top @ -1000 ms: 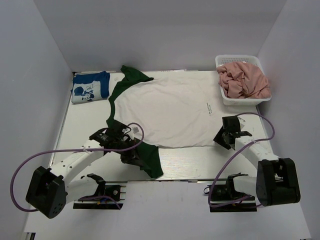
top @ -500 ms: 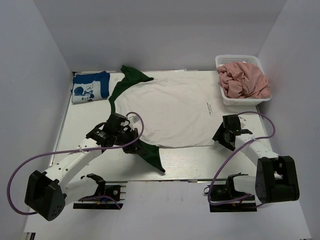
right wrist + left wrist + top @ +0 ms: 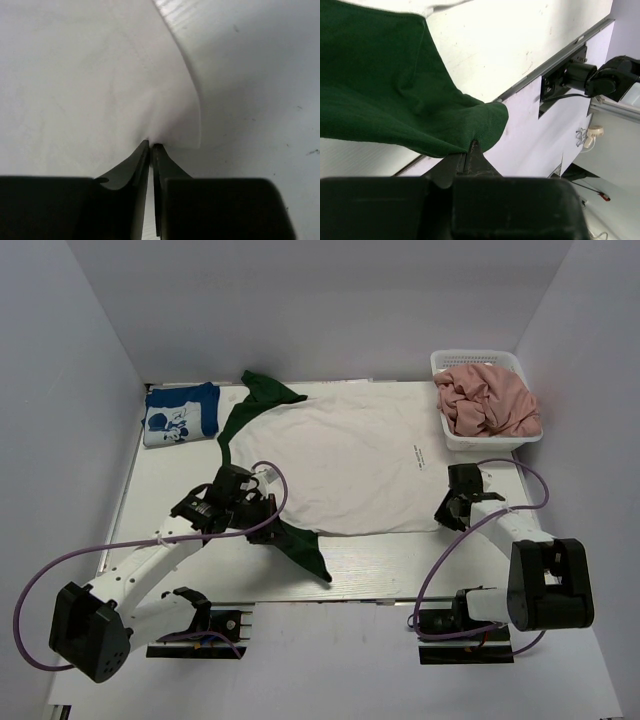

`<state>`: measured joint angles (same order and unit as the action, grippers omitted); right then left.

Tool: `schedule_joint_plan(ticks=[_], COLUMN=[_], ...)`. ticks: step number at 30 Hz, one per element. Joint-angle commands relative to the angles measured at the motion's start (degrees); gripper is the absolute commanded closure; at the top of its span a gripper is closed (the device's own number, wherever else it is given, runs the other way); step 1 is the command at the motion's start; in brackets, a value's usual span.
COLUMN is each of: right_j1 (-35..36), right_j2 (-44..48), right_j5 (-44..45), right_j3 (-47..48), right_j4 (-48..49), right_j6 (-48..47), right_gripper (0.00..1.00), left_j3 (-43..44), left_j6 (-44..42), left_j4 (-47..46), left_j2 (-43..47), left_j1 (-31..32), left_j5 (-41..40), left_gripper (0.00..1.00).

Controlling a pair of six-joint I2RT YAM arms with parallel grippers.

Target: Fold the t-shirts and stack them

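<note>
A white t-shirt with green sleeves (image 3: pixel 345 460) lies spread flat across the middle of the table. My left gripper (image 3: pixel 262 523) is shut on its near green sleeve (image 3: pixel 303 549), which hangs from the jaws in the left wrist view (image 3: pixel 395 95). My right gripper (image 3: pixel 450 508) is shut on the shirt's near right corner (image 3: pixel 175 131) at the hem. The far green sleeve (image 3: pixel 262 392) lies at the back left. A folded blue t-shirt (image 3: pixel 180 412) with a white print sits at the far left.
A white basket (image 3: pixel 449 430) holding crumpled pink t-shirts (image 3: pixel 490 398) stands at the back right. A metal strip (image 3: pixel 420 565) runs along the table's near edge. Purple cables loop beside both arms.
My left gripper has lifted the near green sleeve and drawn it up and back toward the shirt's body. My right gripper has closed at the right hem corner.
</note>
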<state>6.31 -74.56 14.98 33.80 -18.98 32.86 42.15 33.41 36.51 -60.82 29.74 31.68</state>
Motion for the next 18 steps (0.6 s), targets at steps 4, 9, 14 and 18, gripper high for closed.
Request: schedule_joint_plan(ticks=[4, 9, 14, 18], right_j1=[0.11, 0.29, 0.2, 0.11], right_j2=[0.56, 2.06, 0.74, -0.14], right_j5=[-5.14, -9.09, -10.94, -11.82], right_j3=[0.3, 2.76, 6.36, 9.26], right_j4=[1.41, 2.37, 2.46, 2.2], right_j6=[-1.48, -5.08, -5.88, -6.58], right_gripper=[1.0, 1.0, 1.0, 1.0], left_j3=[3.99, 5.13, 11.18, 15.41], left_j6=[-0.98, 0.33, 0.34, 0.34], left_j4=[-2.5, -6.8, -8.03, -8.56], left_j2=[0.79, -0.96, -2.99, -4.05], left_j1=[-0.47, -1.0, -1.0, -1.0], left_j5=[-0.22, -0.83, -7.15, -14.08], left_gripper=[1.0, 1.0, 1.0, 1.0])
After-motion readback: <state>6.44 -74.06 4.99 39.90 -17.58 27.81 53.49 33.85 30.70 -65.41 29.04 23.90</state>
